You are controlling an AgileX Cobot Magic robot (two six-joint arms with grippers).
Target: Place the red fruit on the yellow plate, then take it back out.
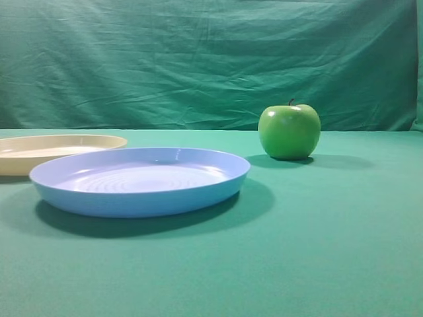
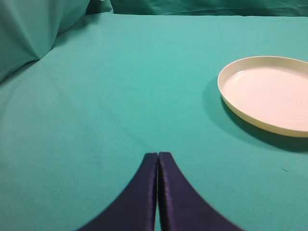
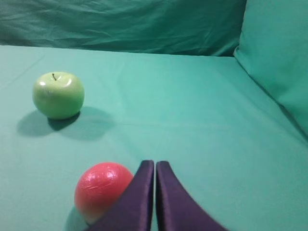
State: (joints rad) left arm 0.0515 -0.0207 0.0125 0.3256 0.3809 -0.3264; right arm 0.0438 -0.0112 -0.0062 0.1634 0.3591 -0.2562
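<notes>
My right hand (image 3: 155,166) is pressed together, holding nothing, red fruit (image 3: 101,189) at its 9 o'clock; coming down like this could just nudge it rolling away.

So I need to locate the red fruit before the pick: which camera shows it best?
The right wrist view: the red fruit lies on the cloth just left of the shut right gripper. The exterior high and left wrist views do not show it at all.
</notes>
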